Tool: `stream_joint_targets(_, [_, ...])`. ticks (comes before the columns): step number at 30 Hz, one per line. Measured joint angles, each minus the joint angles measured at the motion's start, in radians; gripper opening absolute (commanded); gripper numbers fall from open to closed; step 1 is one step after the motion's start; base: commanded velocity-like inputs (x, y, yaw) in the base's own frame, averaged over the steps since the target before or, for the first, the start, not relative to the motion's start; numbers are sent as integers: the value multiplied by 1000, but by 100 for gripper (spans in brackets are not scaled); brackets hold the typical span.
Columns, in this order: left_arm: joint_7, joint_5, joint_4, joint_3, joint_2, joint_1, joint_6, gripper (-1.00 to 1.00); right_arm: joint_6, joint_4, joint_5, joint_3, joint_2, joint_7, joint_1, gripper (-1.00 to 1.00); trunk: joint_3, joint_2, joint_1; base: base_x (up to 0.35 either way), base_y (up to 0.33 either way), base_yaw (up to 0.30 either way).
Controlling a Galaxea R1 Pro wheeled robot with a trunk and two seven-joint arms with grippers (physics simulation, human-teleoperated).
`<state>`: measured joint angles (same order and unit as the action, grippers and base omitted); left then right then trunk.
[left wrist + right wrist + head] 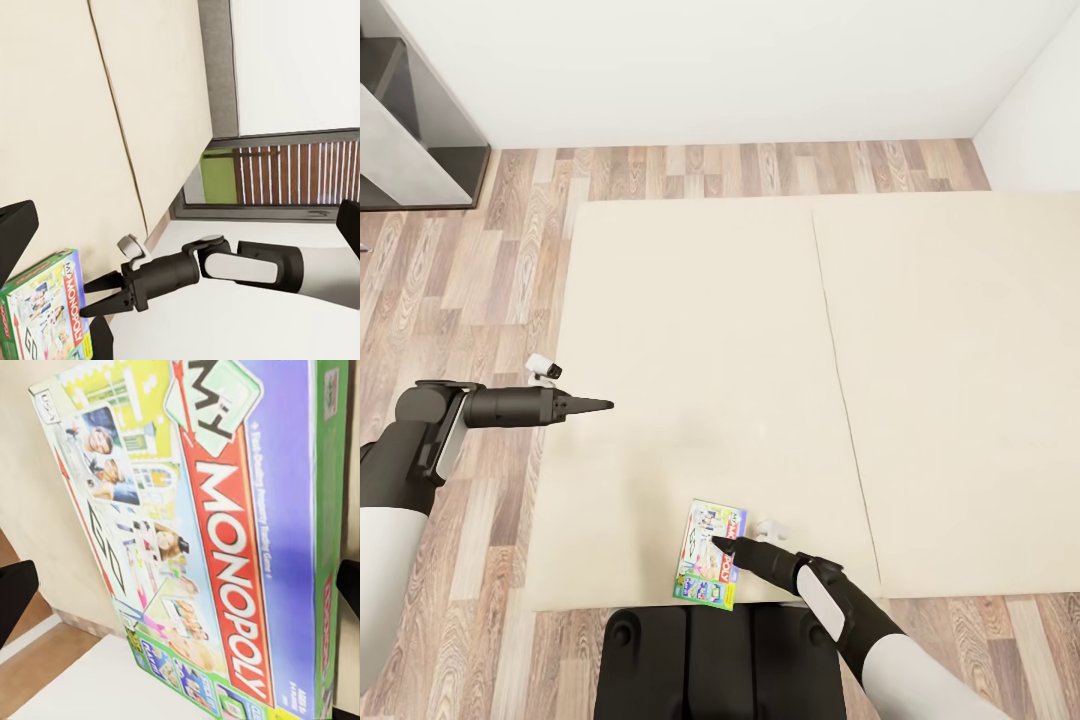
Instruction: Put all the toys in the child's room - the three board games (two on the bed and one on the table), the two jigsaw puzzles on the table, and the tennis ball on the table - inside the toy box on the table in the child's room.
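Bed (760, 330): beige mattress in two panels with a seam between them, wood-plank floor around it.
Game (711, 554): flat green, blue and red box printed "My Monopoly", lay on the bed at its near edge, just in front of the robot's base.
Right gripper (717, 543): sat over the game, fingers parted, tips above the lid; contact could not be told.
Left gripper (605, 405): hung above the bed's left part, well apart from the game; fingers spread wide in its wrist view, grasping nothing.
Shelf (410, 120): grey unit by the white wall, far left.
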<state>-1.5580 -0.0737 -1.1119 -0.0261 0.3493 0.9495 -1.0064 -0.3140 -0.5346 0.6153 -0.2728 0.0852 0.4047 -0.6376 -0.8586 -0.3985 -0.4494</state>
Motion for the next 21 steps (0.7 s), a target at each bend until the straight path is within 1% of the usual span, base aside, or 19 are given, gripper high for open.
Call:
stream_joint_targets(11, [-1, 0, 0, 0, 0, 0, 0, 100, 4, 0, -2, 0, 3, 9, 0, 100, 0, 0, 0, 0, 0, 0])
stream_joint_targets(17, [-1, 0, 0, 0, 0, 0, 0, 100, 5, 1, 0, 0, -4, 12, 0, 100, 0, 0, 0, 0, 0, 0])
stream_joint_targets(21, [0, 0, 0, 0, 0, 0, 0, 100, 9, 1, 0, 1, -4, 12, 0, 100, 0, 0, 0, 0, 1, 0])
